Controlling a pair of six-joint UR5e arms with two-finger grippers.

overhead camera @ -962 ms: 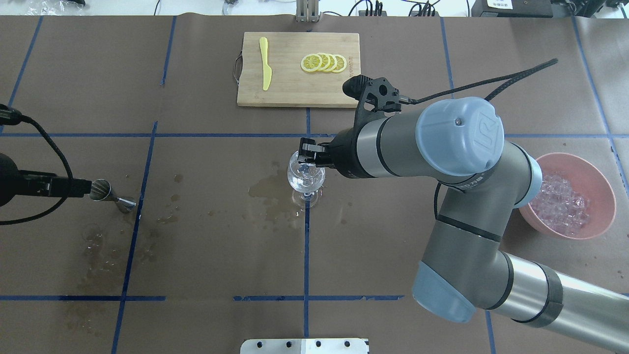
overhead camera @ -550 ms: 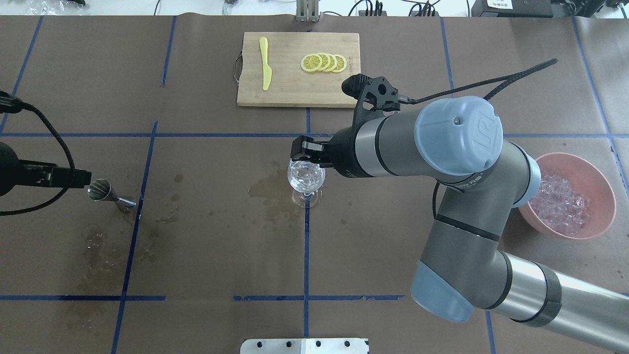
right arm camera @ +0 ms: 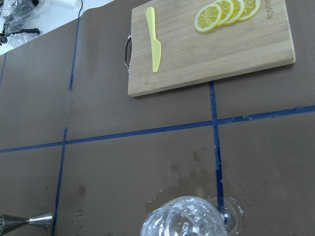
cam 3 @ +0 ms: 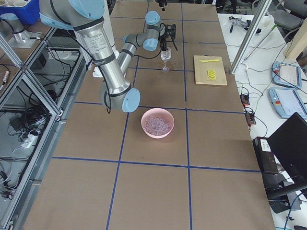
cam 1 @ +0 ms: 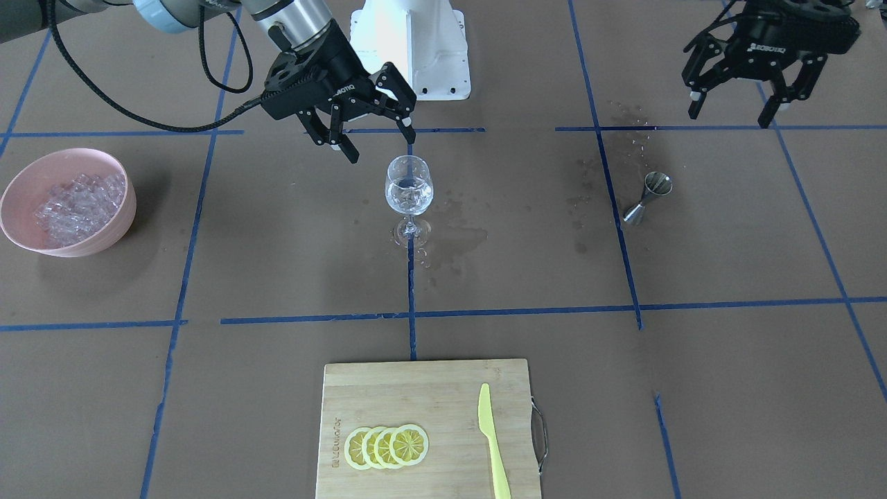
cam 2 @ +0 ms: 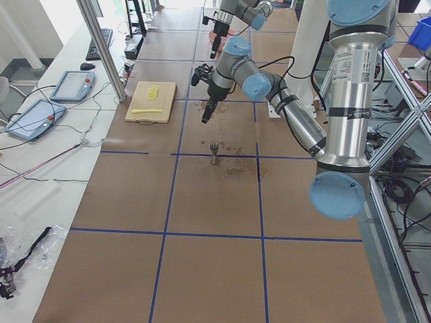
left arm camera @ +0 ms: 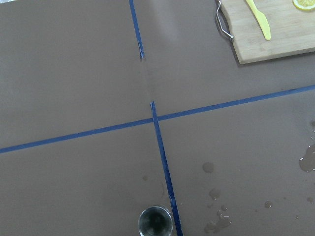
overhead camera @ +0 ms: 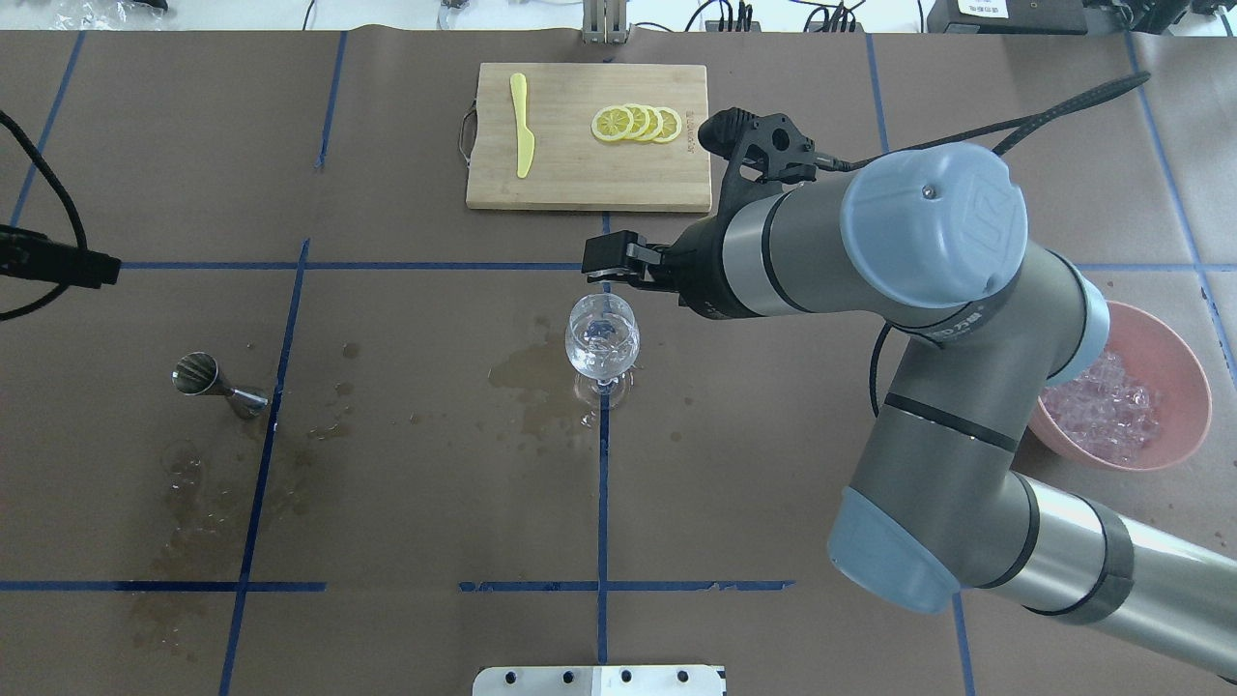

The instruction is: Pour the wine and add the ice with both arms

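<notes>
A stemmed glass point(cam 1: 409, 187) stands upright at the table's middle, also in the overhead view point(overhead camera: 601, 338). Its bowl holds clear ice cubes; I cannot tell the wine apart from them. My right gripper point(cam 1: 378, 142) hangs open and empty just behind and above the glass, off its rim; in the overhead view point(overhead camera: 604, 266) it is toward the cutting board. My left gripper point(cam 1: 731, 114) is open and empty, raised well away from the steel jigger point(cam 1: 648, 197), which stands on the table point(overhead camera: 217, 382). A pink bowl point(cam 1: 62, 154) holds several ice cubes point(cam 1: 76, 204).
A bamboo cutting board point(cam 1: 423, 388) carries lemon slices point(cam 1: 387, 445) and a yellow knife point(cam 1: 492, 436). Wet stains point(overhead camera: 527, 377) mark the brown paper beside the glass and around the jigger. The white robot base point(cam 1: 409, 41) stands behind the glass.
My right gripper has risen and drawn back from over the glass toward the cutting board. My left gripper has pulled away from the jigger, which stays standing.
</notes>
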